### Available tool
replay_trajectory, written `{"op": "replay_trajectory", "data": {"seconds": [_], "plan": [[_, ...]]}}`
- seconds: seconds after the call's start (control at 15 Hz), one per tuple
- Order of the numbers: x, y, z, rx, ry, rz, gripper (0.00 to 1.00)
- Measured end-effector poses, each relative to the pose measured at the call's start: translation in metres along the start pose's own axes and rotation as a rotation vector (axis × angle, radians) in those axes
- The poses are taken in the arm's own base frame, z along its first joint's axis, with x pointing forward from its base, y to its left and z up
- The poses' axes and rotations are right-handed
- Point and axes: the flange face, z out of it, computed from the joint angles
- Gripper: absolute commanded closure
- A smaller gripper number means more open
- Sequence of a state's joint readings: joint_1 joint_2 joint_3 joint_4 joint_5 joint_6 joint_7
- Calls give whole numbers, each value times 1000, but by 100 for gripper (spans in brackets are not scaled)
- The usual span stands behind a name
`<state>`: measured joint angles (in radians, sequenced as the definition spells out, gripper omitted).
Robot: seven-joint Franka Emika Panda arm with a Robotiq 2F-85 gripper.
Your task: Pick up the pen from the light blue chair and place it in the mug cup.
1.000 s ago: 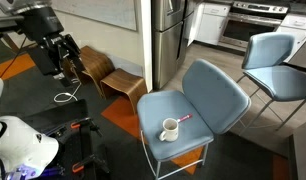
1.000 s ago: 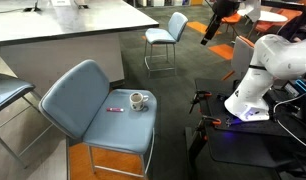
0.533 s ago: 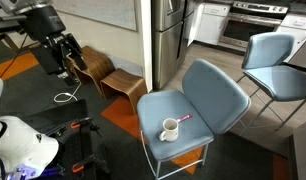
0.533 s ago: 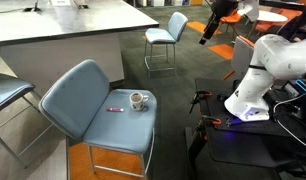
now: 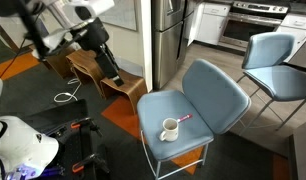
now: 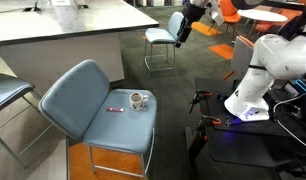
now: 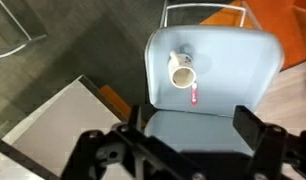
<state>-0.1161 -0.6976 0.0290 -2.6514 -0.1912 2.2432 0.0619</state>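
Gripper: jaws spread wide, with nothing held between them.
Fingers: dark and blurred at the bottom edge of the wrist view, one on each side of the gap.
Gripper height: in both exterior views it hangs in the air, well apart from the chair seat.
Pen: lies flat on the seat, well below the gripper. In the wrist view it is roughly in line with the gap between the fingers.
Mug cup: upright on the same seat, just past the pen as seen from the gripper.
Light blue chair: faces the wrist camera, its seat holding pen and mug.
Other blue chair: beyond the task chair, farther from the gripper.
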Motion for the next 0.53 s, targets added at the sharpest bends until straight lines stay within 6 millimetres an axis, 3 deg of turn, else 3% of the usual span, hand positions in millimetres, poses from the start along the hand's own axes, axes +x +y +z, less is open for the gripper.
{"op": "replay_trajectory", "data": {"seconds": [0.27, 0.53], "plan": [[64, -7, 50, 40, -72, -89, 0], [121, -35, 100, 65, -139, -142, 0]]}}
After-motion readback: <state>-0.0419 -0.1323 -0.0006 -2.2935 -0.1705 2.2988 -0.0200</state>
